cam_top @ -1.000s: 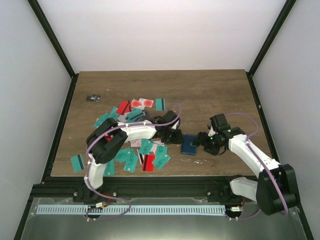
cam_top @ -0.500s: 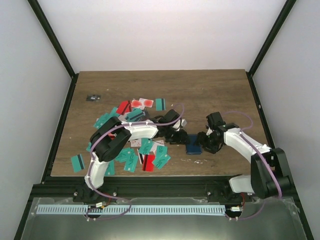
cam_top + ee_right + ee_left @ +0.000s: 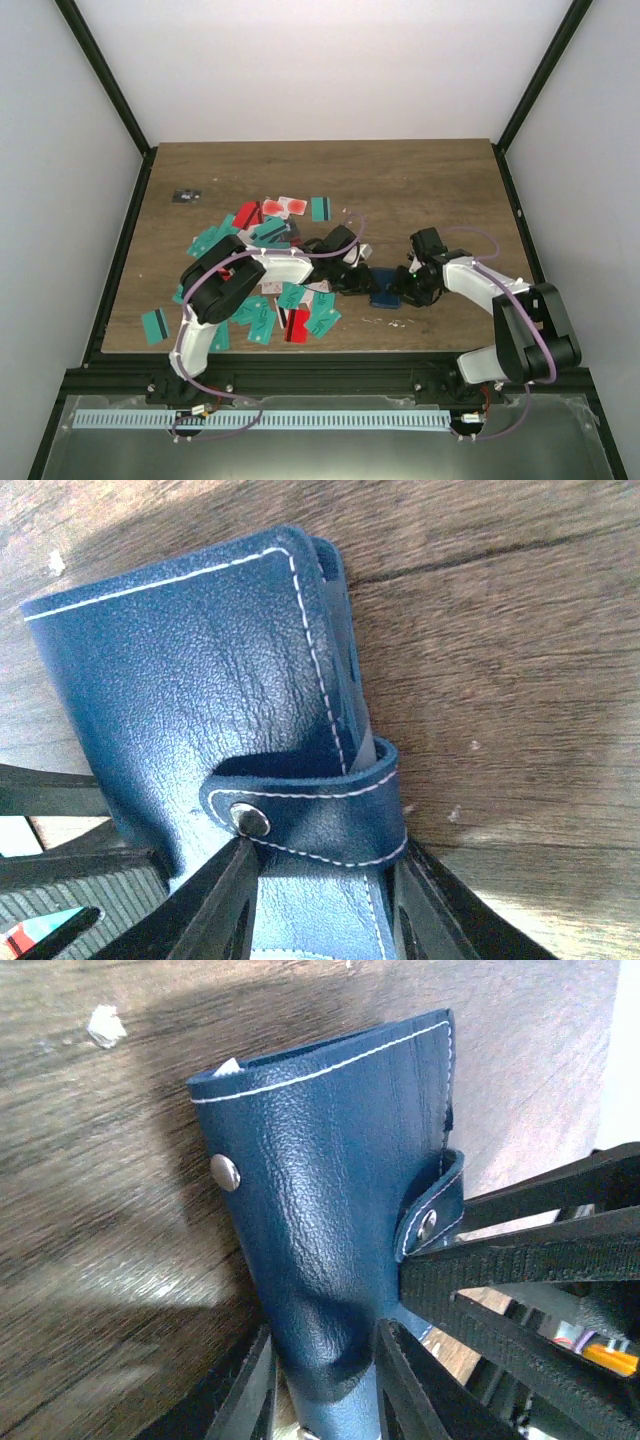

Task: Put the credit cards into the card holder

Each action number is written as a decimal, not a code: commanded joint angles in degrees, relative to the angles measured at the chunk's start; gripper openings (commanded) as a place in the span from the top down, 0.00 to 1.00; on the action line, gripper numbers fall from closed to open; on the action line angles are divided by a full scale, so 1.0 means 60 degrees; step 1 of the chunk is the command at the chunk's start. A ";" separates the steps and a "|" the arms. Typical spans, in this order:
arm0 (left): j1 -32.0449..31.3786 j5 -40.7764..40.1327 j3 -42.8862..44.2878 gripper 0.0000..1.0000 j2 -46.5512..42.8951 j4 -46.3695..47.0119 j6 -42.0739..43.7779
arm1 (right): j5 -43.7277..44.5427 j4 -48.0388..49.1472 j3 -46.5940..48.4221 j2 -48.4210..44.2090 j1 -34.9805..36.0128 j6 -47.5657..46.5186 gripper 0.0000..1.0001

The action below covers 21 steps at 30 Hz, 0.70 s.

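Drawing inward, the right hand (image 3: 320, 905) is joining the left hand (image 3: 325, 1385) pinching the folded card holder (image 3: 383, 287); credit cards (image 3: 262, 312) are lying loose, unloaded.

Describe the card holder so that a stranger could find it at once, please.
On the wooden table, look right of the pile of credit cards, where the left gripper and right gripper meet. The card holder sits between them: the only dark navy case, with white stitching and a snap tab.
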 commanded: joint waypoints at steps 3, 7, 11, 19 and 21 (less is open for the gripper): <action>-0.0104 0.0324 -0.0558 0.83 0.0534 0.1640 -0.0780 | -0.0407 0.0254 -0.0488 0.0140 0.0059 -0.0068 0.61; -0.0136 -0.0051 -0.0669 0.96 0.0072 0.1553 -0.0779 | -0.0406 -0.0081 -0.0367 -0.0233 0.0055 -0.0209 0.58; -0.0253 -0.0634 -0.0697 0.96 -0.0762 0.0758 -0.0562 | -0.0854 -0.0548 -0.0199 -0.0895 0.0056 -0.0190 0.38; -0.0413 -0.1897 -0.0052 0.96 -0.2112 -0.2266 0.0012 | -0.1132 -0.1646 0.0581 -0.2568 0.0058 -0.0480 0.13; -0.0471 -0.2026 0.0115 0.96 -0.2383 -0.2773 0.0130 | -0.1119 -0.1828 0.0743 -0.2768 0.0056 -0.0594 0.13</action>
